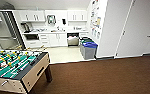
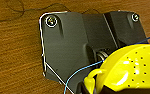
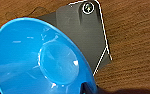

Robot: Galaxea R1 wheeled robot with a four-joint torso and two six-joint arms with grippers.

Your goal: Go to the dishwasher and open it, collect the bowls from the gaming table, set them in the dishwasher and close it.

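Observation:
A bright blue bowl (image 3: 41, 60) hangs over the brown carpet in the right wrist view, and my right gripper (image 3: 87, 88) is shut on its rim. A yellow bowl (image 2: 131, 67) with small holes and a loop handle is carried the same way, my left gripper (image 2: 96, 86) shut on it. The dishwasher (image 1: 73, 39) is far ahead in the kitchen's white cabinet row; its dark inside shows, with something pale in it. The gaming table is at my near left.
A green table-football table (image 1: 14, 66) with rods stands at my near left. Brown carpet (image 1: 103, 75) runs ahead to the pale kitchen floor (image 1: 63, 53). Grey bins with blue lids (image 1: 89, 49) stand right of the dishwasher. A white wall and a door (image 1: 138, 27) are to the right.

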